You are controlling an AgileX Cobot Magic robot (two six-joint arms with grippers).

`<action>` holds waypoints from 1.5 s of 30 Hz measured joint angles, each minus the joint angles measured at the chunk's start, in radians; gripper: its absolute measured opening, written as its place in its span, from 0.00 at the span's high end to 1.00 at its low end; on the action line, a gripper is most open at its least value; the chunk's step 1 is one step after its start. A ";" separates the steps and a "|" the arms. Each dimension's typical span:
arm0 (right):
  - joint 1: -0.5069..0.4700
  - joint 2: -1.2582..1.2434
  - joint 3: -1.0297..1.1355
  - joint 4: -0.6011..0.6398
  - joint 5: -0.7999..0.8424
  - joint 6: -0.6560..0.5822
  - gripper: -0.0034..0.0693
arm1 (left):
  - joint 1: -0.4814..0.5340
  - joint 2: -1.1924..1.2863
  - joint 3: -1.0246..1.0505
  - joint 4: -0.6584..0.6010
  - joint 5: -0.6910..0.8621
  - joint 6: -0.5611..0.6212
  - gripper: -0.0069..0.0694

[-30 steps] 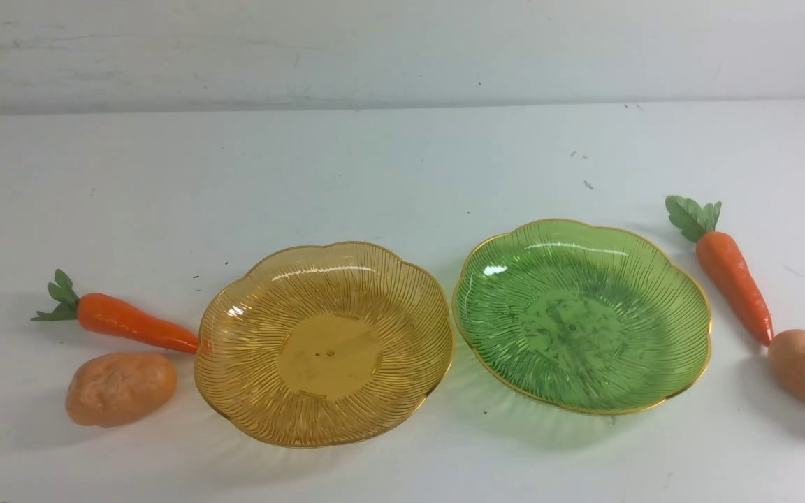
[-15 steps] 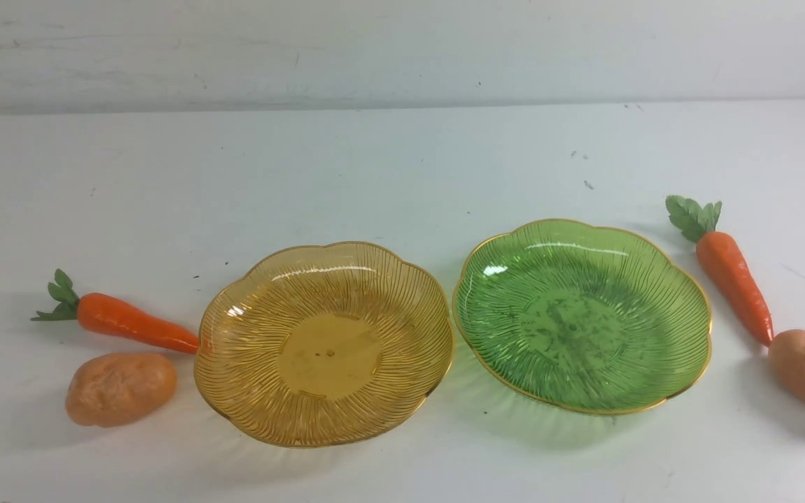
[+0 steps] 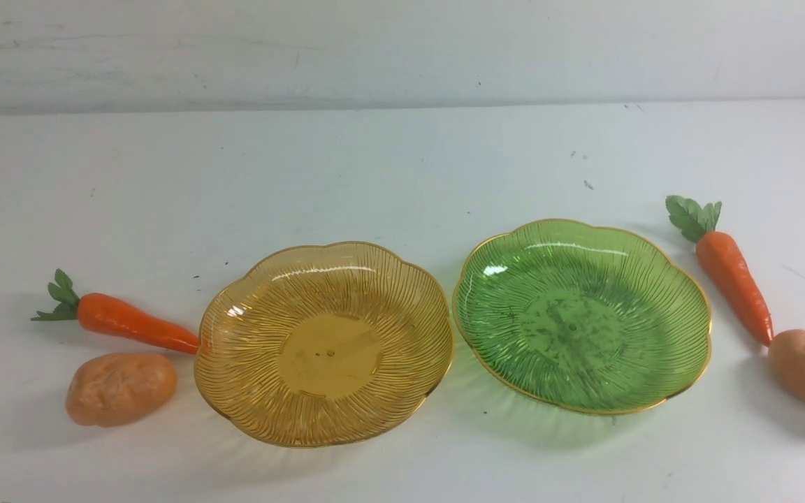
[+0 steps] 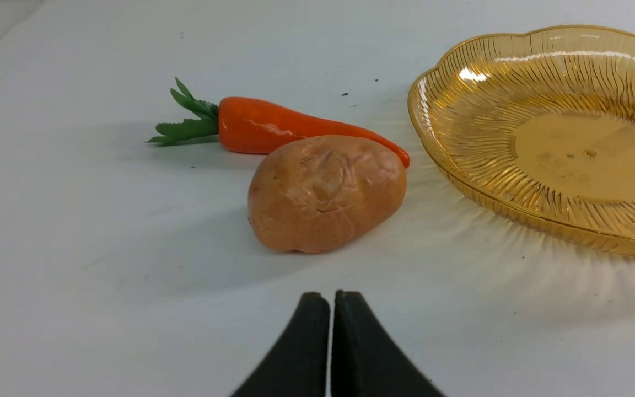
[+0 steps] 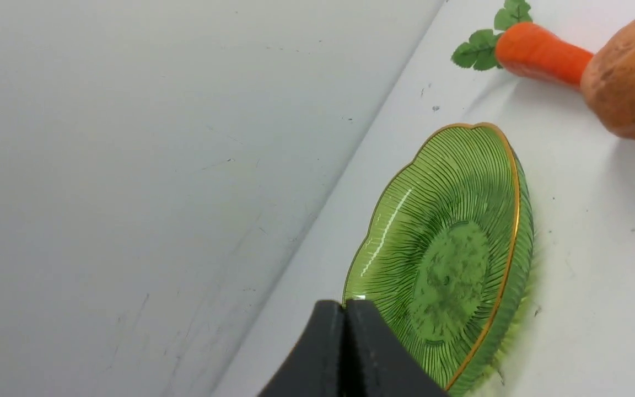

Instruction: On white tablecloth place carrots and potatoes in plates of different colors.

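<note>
Carrots [image 3: 133, 325] and potatoes [image 3: 121, 389] unmoved beside plates [image 3: 325, 244], left pincer [image 4: 331, 298] and right pincer [image 5: 344, 306] pressed together, empty

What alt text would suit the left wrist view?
A lumpy tan toy potato lies on the white tablecloth, partly hiding a glossy orange carrot, near an empty ribbed amber plate. The left gripper is shut, holding nothing.

Black tapered left tool [image 4: 331, 299], right tool [image 5: 344, 306]
</note>
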 joint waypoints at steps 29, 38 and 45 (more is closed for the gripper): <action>0.000 1.100 -0.742 -0.256 0.582 -0.668 0.86 | 0.000 0.000 0.000 0.000 0.000 0.000 0.91; 0.000 1.388 -0.987 -0.389 0.544 -0.698 0.51 | 0.000 0.000 0.000 0.000 0.000 0.000 0.91; 0.000 1.624 -1.203 -0.559 0.521 -0.658 0.26 | 0.000 0.000 0.000 0.000 0.000 0.000 0.91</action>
